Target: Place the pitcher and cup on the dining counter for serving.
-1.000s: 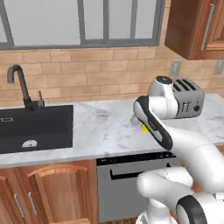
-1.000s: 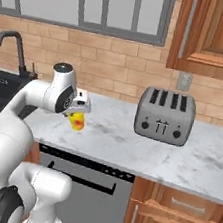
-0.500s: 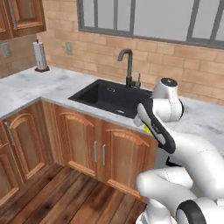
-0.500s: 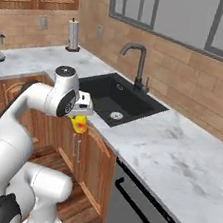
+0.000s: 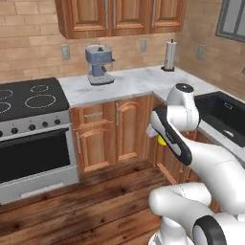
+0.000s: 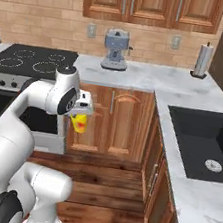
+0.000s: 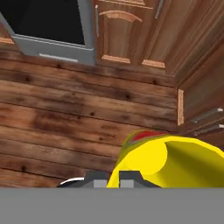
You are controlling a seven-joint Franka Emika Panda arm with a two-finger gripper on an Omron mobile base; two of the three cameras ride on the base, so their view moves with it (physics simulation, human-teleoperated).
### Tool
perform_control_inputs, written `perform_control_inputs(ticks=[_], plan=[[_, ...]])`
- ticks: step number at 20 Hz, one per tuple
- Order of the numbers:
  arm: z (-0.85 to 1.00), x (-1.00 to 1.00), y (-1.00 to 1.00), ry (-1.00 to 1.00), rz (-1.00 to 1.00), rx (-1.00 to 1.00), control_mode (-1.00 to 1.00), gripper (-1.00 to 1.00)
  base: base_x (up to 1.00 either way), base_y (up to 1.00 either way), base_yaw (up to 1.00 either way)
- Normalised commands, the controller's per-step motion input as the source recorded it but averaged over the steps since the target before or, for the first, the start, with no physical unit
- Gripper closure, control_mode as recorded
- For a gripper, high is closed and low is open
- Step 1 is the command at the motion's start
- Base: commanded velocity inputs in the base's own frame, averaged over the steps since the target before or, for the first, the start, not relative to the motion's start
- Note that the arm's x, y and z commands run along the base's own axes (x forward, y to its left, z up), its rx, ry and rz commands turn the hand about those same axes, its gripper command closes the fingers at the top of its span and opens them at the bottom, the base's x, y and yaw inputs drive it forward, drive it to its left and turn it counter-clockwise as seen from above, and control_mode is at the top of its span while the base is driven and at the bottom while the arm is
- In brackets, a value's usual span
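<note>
Your pincer (image 6: 81, 115) is closed tight on the yellow cup (image 6: 79, 123) and holds it in the air above the wooden floor (image 7: 65, 118), in front of the brown cabinets (image 6: 117, 119). On the bench (image 6: 149, 76) behind stands 1 coffee machine (image 6: 115, 49).

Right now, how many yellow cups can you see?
1. The yellow cup hangs in the gripper, up in the air in front of the wooden cabinet doors, over the floor. Others may be hidden elsewhere.
</note>
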Motion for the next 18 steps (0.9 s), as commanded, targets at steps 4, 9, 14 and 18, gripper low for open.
perform_control_inputs(ticks=[4,9,14,18], plan=[[0.00,0.00,0.00,0.00,0.00,0.00,1.00,1.00,-0.17,0.00,1.00],[0.00,0.00,0.00,0.00,0.00,0.00,1.00,1.00,-0.09,0.00,1.00],[0.00,0.00,0.00,0.00,0.00,0.00,1.00,1.00,-0.09,0.00,1.00],[0.00,0.00,0.00,0.00,0.00,0.00,1.00,1.00,-0.09,0.00,1.00]])
